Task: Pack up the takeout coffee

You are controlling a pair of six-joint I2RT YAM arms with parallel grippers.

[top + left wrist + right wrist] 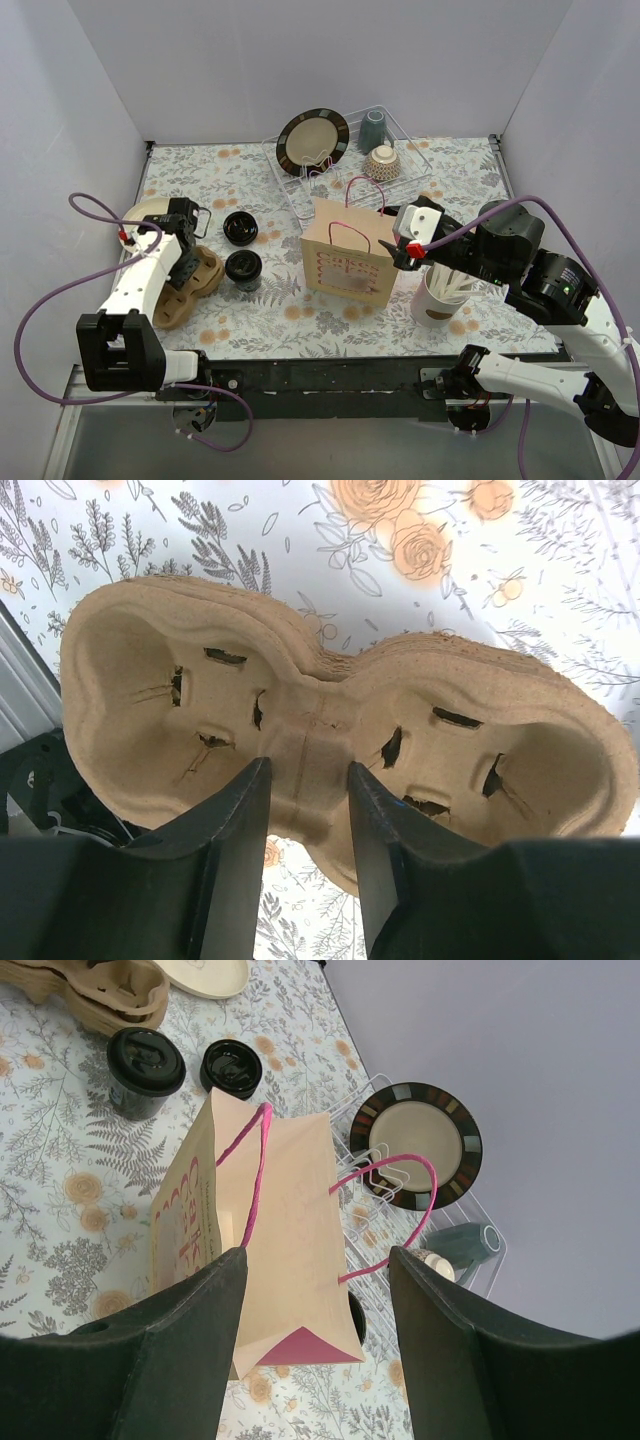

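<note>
Left fingers clamped, I am holding the pulp cup carrier; right fingers gaping empty above the paper bag; coffee cups not yet packed.

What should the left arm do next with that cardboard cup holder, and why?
Probably open the left end effector to let go of the cardboard carrier's centre ridge. Its fingers are clamped on that ridge, and a lidded black cup stands beside the carrier, not yet loaded.
</note>
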